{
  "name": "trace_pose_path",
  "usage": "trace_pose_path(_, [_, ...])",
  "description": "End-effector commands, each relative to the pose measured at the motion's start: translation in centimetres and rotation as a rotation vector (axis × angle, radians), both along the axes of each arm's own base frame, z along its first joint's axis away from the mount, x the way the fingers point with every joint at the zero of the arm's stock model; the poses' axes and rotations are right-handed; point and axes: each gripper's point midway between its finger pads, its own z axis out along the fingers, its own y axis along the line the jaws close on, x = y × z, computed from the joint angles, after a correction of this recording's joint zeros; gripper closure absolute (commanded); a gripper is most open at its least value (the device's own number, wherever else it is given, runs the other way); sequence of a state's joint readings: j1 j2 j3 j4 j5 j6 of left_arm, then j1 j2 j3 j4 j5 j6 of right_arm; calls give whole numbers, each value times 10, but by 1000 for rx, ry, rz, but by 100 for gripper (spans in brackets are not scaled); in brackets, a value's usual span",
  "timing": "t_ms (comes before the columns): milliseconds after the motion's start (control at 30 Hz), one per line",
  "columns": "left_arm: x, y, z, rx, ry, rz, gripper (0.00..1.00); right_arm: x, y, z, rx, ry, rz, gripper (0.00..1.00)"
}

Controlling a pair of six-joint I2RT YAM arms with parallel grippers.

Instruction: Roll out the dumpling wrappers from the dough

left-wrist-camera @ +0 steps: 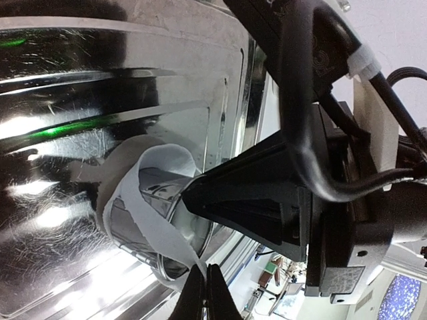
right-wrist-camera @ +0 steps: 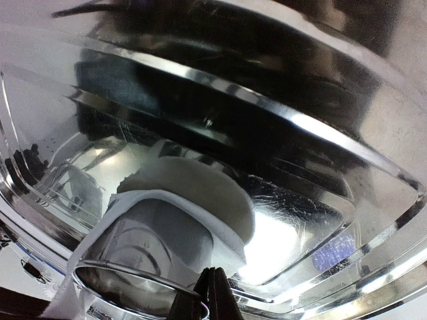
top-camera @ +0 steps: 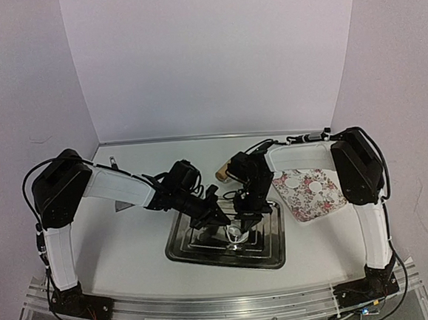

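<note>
A steel ring cutter [right-wrist-camera: 143, 267] stands in the metal tray [top-camera: 269, 248], with a torn band of white dough [left-wrist-camera: 143, 200] draped around and over it. My left gripper [left-wrist-camera: 205, 293] is shut on the lower end of that dough band, beside the ring. My right gripper [right-wrist-camera: 212, 297] is shut on the ring's rim, and the dough [right-wrist-camera: 193, 187] lies just beyond it. From above, both grippers meet over the tray's middle, left gripper [top-camera: 220, 220] and right gripper [top-camera: 242, 221]. Round white dumpling wrappers [top-camera: 299, 175] lie on the floral plate [top-camera: 303, 205].
The floral plate sits right of the tray, close to the right arm. A wooden rolling-pin end [top-camera: 221, 174] pokes out behind the tray between the arms. White walls close in the back and sides.
</note>
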State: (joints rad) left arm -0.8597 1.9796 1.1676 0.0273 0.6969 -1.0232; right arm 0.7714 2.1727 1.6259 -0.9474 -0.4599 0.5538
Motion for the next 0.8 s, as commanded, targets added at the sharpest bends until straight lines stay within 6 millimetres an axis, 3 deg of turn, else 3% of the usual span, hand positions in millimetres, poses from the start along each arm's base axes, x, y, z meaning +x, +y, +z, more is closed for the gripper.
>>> trace_pose_path(0, [-5,-24,20,-73,-9,-76,100,5,-6,-24,-82,-23,14,100])
trace_pose_path(167, [-12,-26,8,-30,19,-99,100,6,-2,-21,-67,-22,12,100])
trace_pose_path(333, [-12,-26,9,-24,12,-98,100,7,-1,-15,-59,-33,4,100])
trace_pose_path(367, [-11,-25,11,-20,3,-93,99,8,-1,-11,-52,-41,3,96])
trace_pose_path(567, [-5,-17,28,-11,-69,-49,78,14,5,16,-6,-94,-4,83])
trace_pose_path(767, [-2,-10,52,-15,-132,-27,69,18,7,44,36,-143,-17,69])
